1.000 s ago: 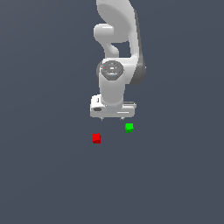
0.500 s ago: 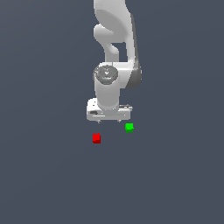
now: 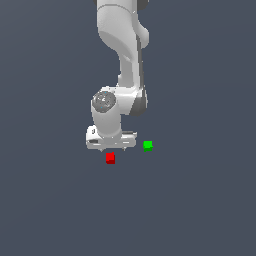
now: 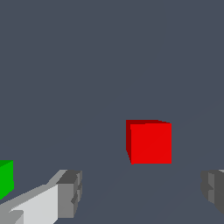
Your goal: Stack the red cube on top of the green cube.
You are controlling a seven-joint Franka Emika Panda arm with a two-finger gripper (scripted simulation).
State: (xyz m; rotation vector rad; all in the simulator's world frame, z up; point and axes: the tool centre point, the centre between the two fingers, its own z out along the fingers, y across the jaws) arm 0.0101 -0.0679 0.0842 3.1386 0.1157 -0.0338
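Glossy white rounded arm (image 3: 122,45), grey joint disc (image 3: 104,100).

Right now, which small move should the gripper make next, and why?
Probably lower while moving a little left and toward the front, to centre over the red cube. The gripper hangs open just above it, holding nothing, and in the wrist view the cube sits between the two fingertips. The green cube stands apart, with nothing on it.

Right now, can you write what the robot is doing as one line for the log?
phase: reaching for pick | gripper: open, empty, above red cube | green cube: apart, on floor | stack: not done
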